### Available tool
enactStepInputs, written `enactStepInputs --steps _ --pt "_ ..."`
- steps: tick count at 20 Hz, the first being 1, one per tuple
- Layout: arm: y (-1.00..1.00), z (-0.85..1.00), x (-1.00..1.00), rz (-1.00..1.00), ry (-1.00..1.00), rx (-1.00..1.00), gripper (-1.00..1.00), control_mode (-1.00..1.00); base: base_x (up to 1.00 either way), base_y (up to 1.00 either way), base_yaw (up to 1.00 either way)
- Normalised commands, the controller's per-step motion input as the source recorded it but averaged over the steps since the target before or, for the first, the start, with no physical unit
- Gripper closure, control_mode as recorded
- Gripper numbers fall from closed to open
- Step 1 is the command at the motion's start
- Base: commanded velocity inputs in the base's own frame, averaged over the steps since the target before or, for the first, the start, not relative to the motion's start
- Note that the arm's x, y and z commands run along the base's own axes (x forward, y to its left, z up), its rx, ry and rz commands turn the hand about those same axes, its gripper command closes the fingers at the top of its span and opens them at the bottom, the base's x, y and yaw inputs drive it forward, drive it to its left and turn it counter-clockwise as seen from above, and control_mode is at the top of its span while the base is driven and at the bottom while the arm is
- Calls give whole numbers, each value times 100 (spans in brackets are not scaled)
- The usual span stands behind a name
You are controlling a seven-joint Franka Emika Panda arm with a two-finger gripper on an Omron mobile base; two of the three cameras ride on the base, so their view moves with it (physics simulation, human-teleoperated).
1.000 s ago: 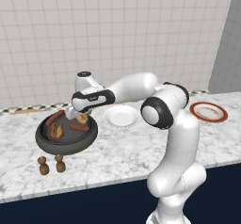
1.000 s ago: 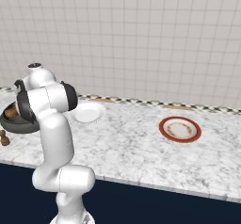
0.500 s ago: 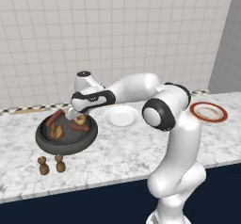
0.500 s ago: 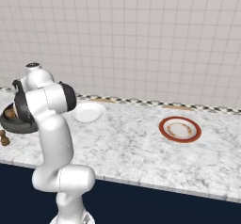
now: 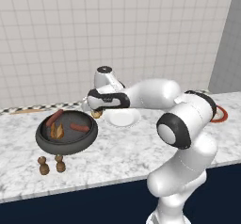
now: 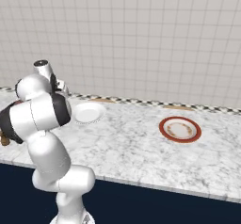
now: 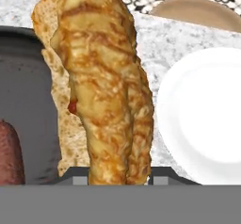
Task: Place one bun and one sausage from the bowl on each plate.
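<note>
My gripper [image 5: 97,112] is shut on a golden-brown bun [image 5: 97,115], held just above the right rim of the dark bowl [image 5: 66,146], between the bowl and the white plate [image 5: 121,118]. In the hand view the bun [image 7: 106,91] stands up from between the fingertips, with the bowl [image 7: 28,100] to its left and the white plate [image 7: 202,110] to its right. Two sausages [image 5: 54,117] [image 5: 79,128] and another bun [image 5: 57,131] lie in the bowl. The red-rimmed plate [image 6: 180,129] sits far to the right on the counter, with the white plate [image 6: 88,112] left of it.
Two small brown shakers [image 5: 52,165] stand on the marble counter in front of the bowl. A flat wooden board [image 6: 179,107] lies against the tiled wall behind the red-rimmed plate. The counter's front edge runs close below the shakers.
The gripper closed on the bun inside the bowl, then lifted it up and to the right, to the bowl's rim beside the white plate.
</note>
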Motion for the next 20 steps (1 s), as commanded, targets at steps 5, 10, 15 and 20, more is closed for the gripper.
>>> enactStepInputs --steps 5,10,15,20 --pt "-100 0 25 -29 3 10 100 -100 0 0 0" --pt "-90 -23 48 -26 6 1 100 -100 0 0 0" --pt "12 -53 29 -1 0 0 100 -100 0 0 0" --pt "-3 -17 5 0 0 1 100 -100 0 0 0"
